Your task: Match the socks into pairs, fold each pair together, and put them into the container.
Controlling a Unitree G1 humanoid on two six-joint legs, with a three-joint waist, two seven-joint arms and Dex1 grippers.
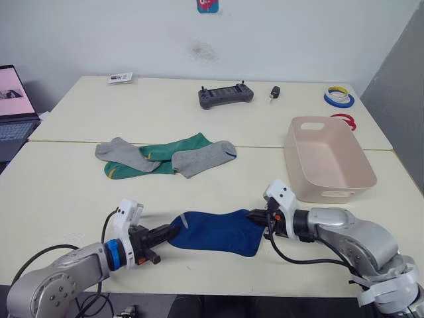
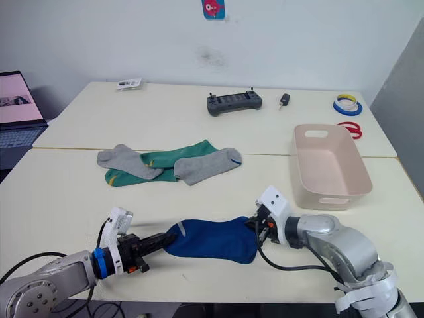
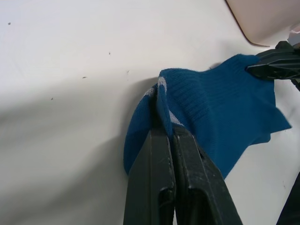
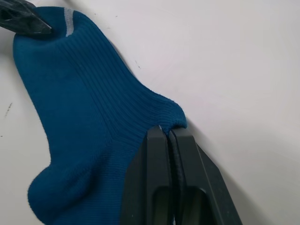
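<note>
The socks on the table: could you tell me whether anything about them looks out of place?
Nothing looks damaged. The grey and green socks lie jumbled and overlapping mid-table, unpaired. The dark blue socks are held between the left claw and right claw. The container holds no socks.

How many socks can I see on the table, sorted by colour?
Grey socks: 2
Green socks: 2
Blue sock: 1 seen; I cannot tell whether a second lies stacked with it
Total: 5 seen

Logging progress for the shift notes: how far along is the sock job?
Early. The bin holds nothing yet. In hand: the left gripper and right gripper each pinch an end of the blue socks. Left: grey socks and green socks lie heaped, unpaired.
</note>
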